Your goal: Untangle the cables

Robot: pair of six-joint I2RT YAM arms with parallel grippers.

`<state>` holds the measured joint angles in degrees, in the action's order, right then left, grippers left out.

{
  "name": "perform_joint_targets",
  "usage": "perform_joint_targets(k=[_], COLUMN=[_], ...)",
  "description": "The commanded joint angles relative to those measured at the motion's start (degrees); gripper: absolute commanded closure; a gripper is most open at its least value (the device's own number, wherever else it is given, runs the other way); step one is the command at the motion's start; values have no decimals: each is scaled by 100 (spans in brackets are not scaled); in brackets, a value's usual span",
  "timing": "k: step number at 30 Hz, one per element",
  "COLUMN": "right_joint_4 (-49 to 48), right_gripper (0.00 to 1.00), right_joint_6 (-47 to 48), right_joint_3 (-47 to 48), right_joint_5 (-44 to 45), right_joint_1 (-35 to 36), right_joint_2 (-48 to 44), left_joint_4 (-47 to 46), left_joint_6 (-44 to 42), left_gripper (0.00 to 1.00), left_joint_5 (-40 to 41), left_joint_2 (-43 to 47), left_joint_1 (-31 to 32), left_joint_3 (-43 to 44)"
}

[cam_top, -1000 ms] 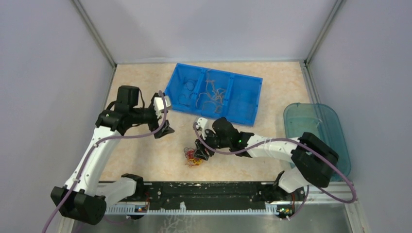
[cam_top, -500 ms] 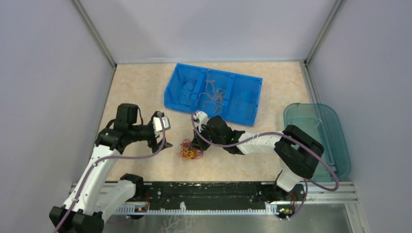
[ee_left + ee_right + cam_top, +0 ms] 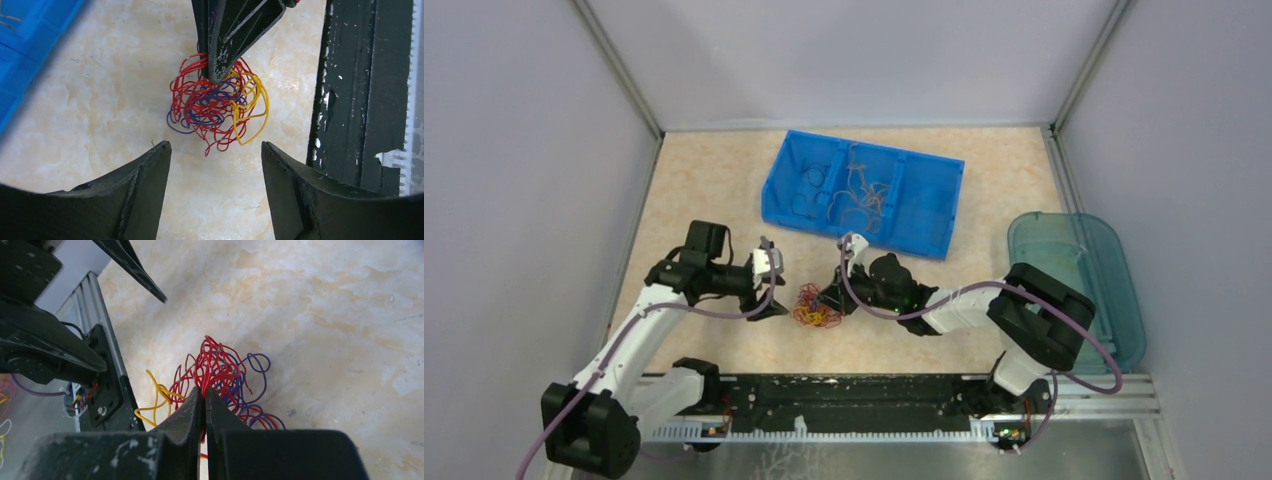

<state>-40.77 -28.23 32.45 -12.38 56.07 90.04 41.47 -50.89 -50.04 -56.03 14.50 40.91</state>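
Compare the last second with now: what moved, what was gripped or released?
The left tool swung toward the near edge and rightward, now open beside the cable tangle. The right tool, shut on the tangle's red strands, dragged it slightly away from the near edge. No release visible. The blue bin and teal tub stayed put.

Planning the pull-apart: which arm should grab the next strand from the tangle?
Left, probably. The left gripper is open and aimed at the cables; the right gripper is shut on them.
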Motion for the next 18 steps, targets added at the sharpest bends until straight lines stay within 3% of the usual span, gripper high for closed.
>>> perform_joint_targets(k=[1,9,18], right_joint_4=[-1158,-1372,-1387], right_gripper=[100,100,100], right_joint_6=[-82,-84,-87], right_joint_3=[-64,-48,-42], right_joint_5=[241,409,448], right_joint_1=[129,163,185], right_joint_2=[-328,-243,-210], left_joint_4=[-110,560,418], left_joint_6=[-260,-1177,-943], left_gripper=[28,30,51], left_joint_5=[-598,-741,-725], left_joint_2=[-146,-647,-787], left_joint_1=[35,105,176], left_joint_3=[-73,-33,166])
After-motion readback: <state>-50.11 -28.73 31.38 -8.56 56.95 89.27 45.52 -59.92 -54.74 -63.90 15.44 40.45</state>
